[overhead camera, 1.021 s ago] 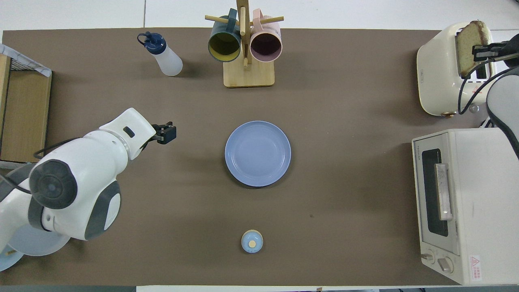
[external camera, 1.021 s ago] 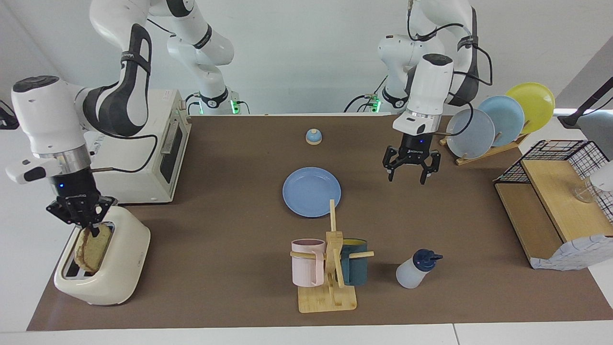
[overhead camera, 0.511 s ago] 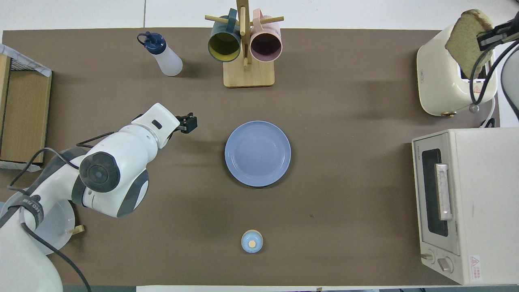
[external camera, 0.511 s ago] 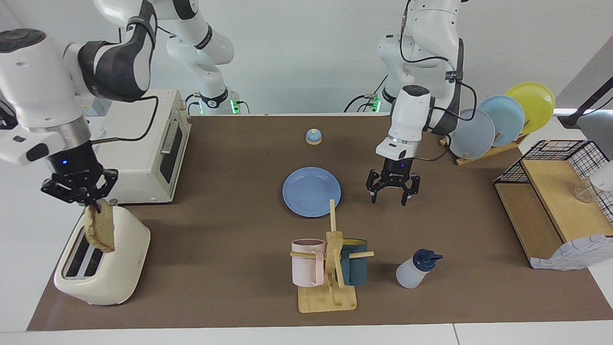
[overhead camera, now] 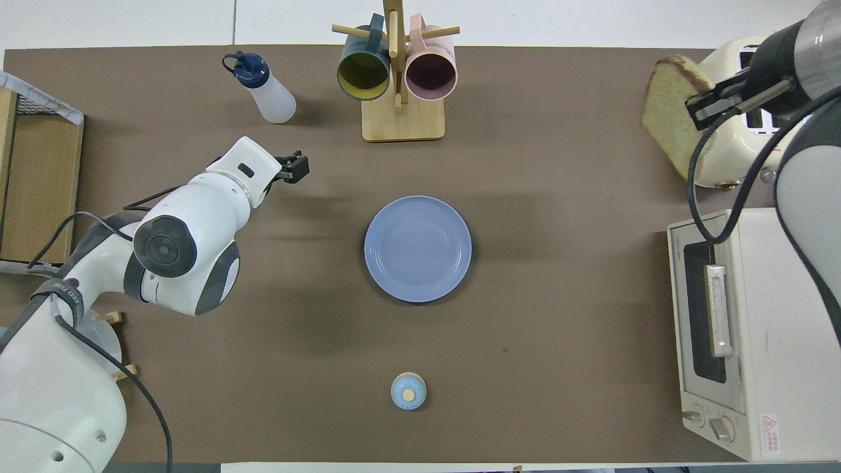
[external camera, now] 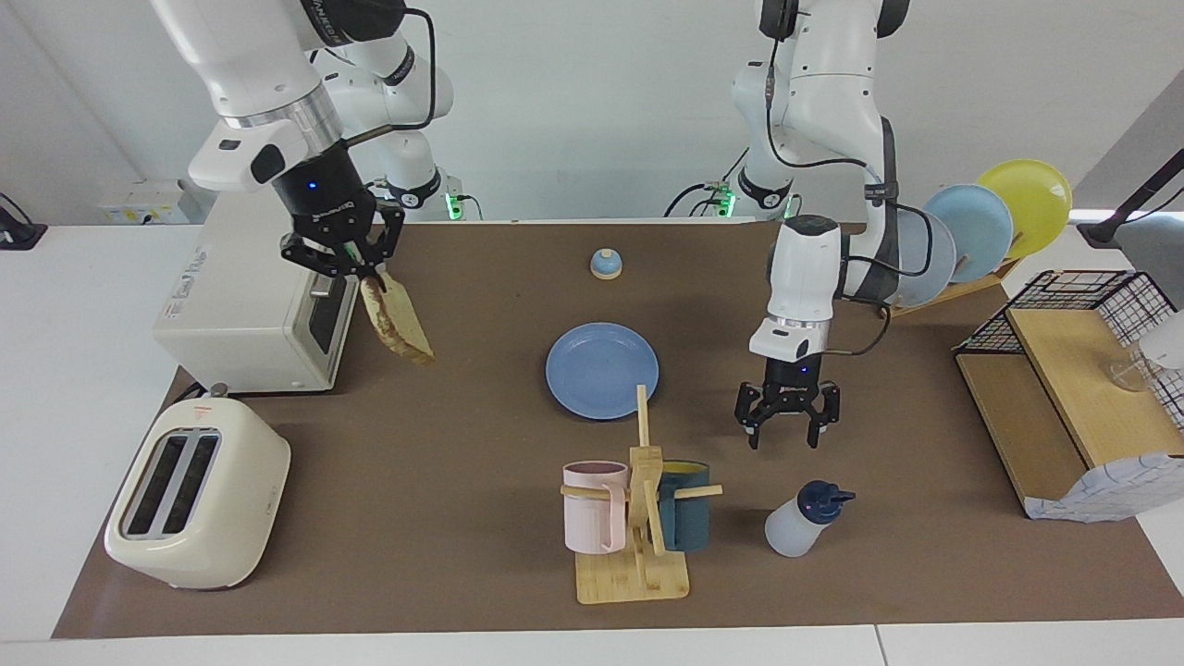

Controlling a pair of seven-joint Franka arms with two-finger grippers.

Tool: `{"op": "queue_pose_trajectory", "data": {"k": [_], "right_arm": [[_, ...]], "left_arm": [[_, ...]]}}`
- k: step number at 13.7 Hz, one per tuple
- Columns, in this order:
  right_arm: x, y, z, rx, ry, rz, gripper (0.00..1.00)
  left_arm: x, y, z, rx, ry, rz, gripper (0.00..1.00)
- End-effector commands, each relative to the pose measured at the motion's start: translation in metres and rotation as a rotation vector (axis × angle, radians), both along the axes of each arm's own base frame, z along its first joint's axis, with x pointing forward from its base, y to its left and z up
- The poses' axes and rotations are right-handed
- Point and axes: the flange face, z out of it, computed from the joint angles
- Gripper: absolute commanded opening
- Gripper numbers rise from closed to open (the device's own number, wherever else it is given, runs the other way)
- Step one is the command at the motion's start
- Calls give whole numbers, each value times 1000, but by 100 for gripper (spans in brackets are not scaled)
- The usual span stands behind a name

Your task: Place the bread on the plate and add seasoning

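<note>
Bread (external camera: 398,317) dangling from clamped right pincer (external camera: 356,271) over table; left pincer (external camera: 787,427) agape above seasoning (external camera: 801,524).

Bright, even light; perhaps soft shadows

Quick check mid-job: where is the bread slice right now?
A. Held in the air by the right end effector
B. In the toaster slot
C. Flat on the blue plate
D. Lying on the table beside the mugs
A: the right end effector is shut on the bread slice, which hangs in the air, clear of the toaster and short of the blue plate.
</note>
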Motion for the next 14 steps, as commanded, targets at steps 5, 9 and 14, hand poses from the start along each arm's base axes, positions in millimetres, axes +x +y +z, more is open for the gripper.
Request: {"op": "queue_pose_trajectory", "data": {"k": [5,9,14], "right_arm": [[-79,137,-108,155,41,-164,0],[-106,197,-166,184,22,-191,0],[-112,222,-207,196,16,-228,0]], "left_arm": [[49,-32,-23,0,-147,34,100],[72,-9,-12,19,-181,56,100],[87,-2,-9,41,-162,79,100]]}}
